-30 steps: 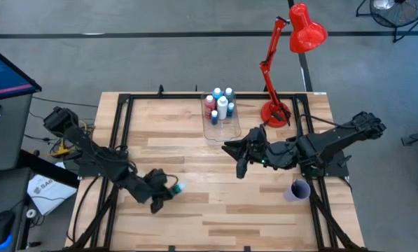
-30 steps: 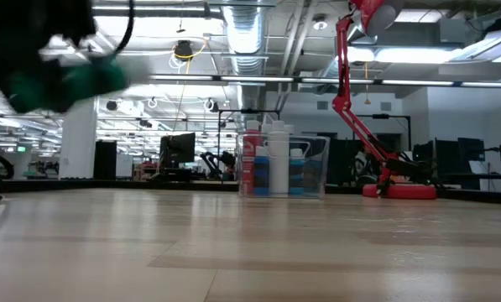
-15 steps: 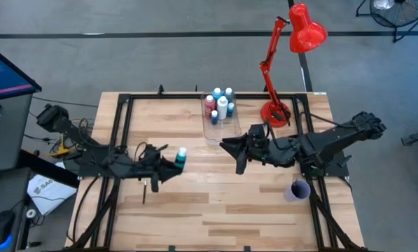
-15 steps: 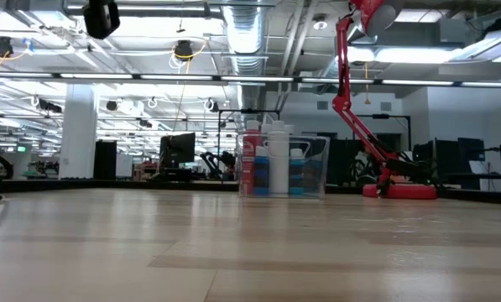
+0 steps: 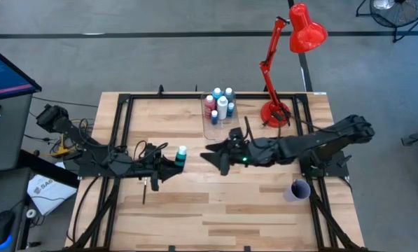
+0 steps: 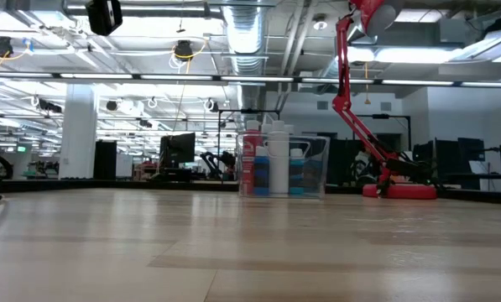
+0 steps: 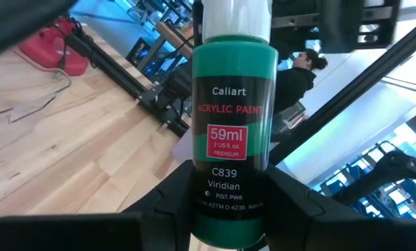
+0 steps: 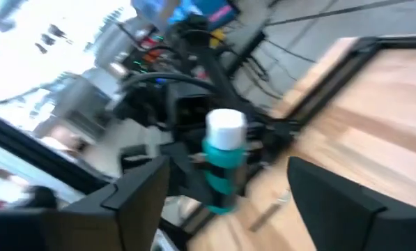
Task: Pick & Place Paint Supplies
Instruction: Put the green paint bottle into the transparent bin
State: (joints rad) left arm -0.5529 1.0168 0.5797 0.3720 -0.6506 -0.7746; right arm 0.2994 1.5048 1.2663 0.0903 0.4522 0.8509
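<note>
Green paint bottle (image 7: pixel 230 118) clamped between left gripper (image 5: pixel 168 162) fingers, white cap pointing up, held above mid-table. Right gripper (image 5: pixel 210 158) faces it, near but apart, jaws spread wide, empty. Other bottles (image 5: pixel 220 105) stand in clear box (image 5: pixel 220 131).

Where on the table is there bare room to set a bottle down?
The wood near the front edge is bare, left of the purple cup. Crowded: the middle, where the left tool holds up the green bottle toward the right tool, and the clear box behind.
</note>
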